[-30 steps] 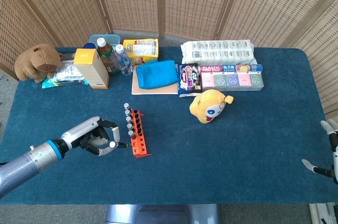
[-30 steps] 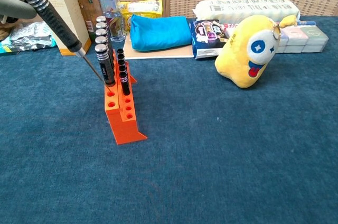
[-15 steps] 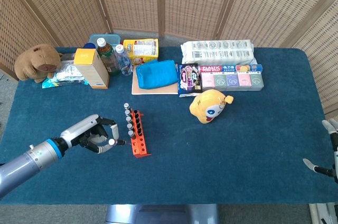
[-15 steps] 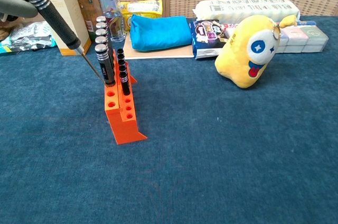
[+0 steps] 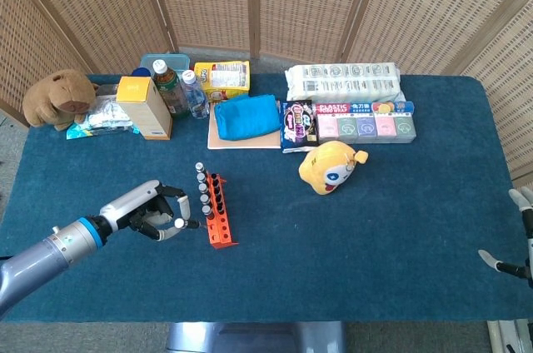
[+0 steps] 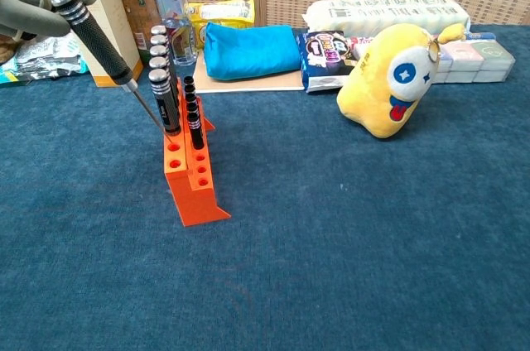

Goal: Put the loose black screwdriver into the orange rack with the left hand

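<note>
A wide blue surface [image 5: 375, 228] holds, at its far edge, a row of clutter. Nearer the front stands the orange rack [image 6: 192, 179], a stepped block with rows of holes, several already filled with upright drivers.

The left hand [image 5: 154, 216] sits just left of the rack, pinching the top of the loose black screwdriver [image 6: 93, 32] between fingertips. The tool is tilted, handle up and to the left, thin shaft slanting down toward the rack's left front holes. The right hand [image 5: 518, 236] is at the surface's far right edge, fingers spread, holding nothing.

Likely risks: because the shaft is slanted, the tip could miss a hole and skid off the rack's face, or push the light rack sideways. The handle could also knock the neighbouring upright drivers, and a fingertip pinch may let the tool swivel.

The chest view shows the tilt and the tip close to the holes. The head view shows the tool's handle sticking out from the fingertips, both hands and the whole layout.
</note>
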You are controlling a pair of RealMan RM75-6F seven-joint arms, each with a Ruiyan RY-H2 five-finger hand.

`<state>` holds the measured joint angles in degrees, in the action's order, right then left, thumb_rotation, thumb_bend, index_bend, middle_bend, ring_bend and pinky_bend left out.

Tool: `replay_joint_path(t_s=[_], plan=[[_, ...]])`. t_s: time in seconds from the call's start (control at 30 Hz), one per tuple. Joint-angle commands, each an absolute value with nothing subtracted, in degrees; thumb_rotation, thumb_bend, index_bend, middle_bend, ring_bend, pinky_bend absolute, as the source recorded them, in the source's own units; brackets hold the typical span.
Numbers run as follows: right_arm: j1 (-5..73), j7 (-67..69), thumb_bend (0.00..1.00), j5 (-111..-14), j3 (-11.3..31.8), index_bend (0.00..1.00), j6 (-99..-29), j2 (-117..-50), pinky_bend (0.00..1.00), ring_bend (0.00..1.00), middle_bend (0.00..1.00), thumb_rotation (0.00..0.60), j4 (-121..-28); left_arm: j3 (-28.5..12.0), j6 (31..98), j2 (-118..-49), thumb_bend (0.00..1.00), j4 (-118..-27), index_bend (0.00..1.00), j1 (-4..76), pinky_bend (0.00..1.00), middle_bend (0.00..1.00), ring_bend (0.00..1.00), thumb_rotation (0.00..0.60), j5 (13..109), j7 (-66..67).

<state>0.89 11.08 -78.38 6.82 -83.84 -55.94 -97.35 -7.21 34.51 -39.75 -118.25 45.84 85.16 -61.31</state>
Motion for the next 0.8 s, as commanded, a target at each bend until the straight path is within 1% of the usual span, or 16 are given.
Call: replay_joint_path(t_s=[0.03, 0.8], plan=[[0.9, 11.2, 0.09, -78.5, 6.8, 0.07, -83.8, -55.9, 0.00, 0.00, 0.03, 0.600, -97.3, -7.4, 34.3, -40.1, 0.38, -118.2, 0.59, 45.9, 1.00, 1.00, 1.00, 0.600, 84.4, -60.6], [0.7, 11.7, 0.09, -78.8, 6.8, 0.07, -84.2, -55.7, 0.00, 0.00, 0.03, 0.600, -97.4, -9.0, 33.0, -39.9, 0.38, -119.6, 0.59, 45.2, 1.00, 1.00, 1.00, 0.600, 82.2, -57.5]])
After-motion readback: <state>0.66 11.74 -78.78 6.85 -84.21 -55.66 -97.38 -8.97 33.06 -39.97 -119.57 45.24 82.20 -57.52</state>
